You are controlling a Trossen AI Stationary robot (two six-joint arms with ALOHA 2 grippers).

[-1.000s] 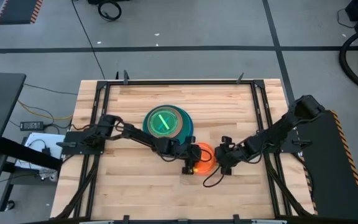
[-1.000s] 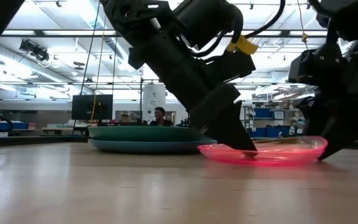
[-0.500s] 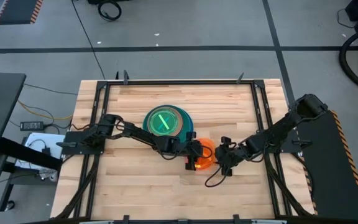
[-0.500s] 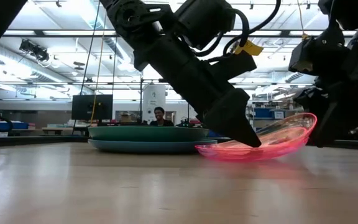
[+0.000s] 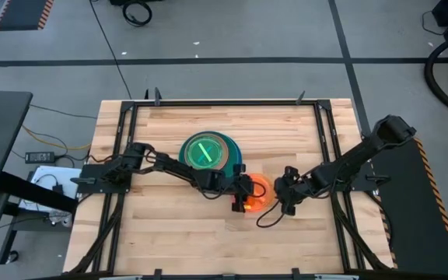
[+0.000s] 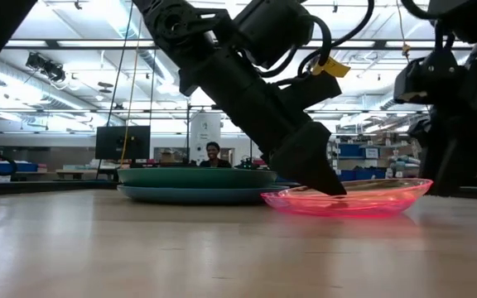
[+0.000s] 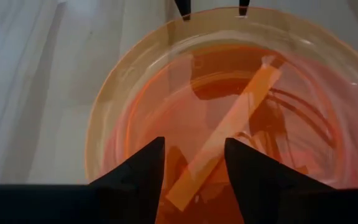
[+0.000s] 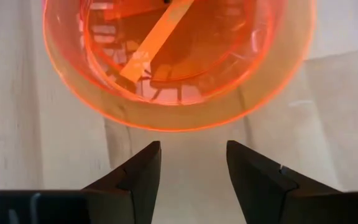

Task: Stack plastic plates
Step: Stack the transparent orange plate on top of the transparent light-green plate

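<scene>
One translucent orange plate [image 5: 257,194] lay tilted on the wooden table [image 5: 169,233], just right of a single stack of plates [image 5: 207,153] near the table's middle. From above, the stack showed a lime-green plate [image 5: 203,152] on top, a dark green rim around it and a teal edge beneath; how many plates it held in all could not be counted.

Two arms were at work. The left gripper [image 5: 243,197] reached over the orange plate's left side, its fingers set wide apart above the plate's floor and empty. The right gripper [image 5: 283,194] stood just beside the plate's right rim, fingers parted and empty, over bare wood.

The low view added what the overhead one hid: the orange plate [image 6: 346,199] sat tilted on the table, its right side higher, and the stack [image 6: 197,184] looked like two wide, shallow rims. The left wrist view showed a glossy diagonal band across the plate's [image 7: 229,130] clear floor. The right wrist view showed the smooth round rim [image 8: 166,121] apart from the fingertips [image 8: 143,163].
</scene>
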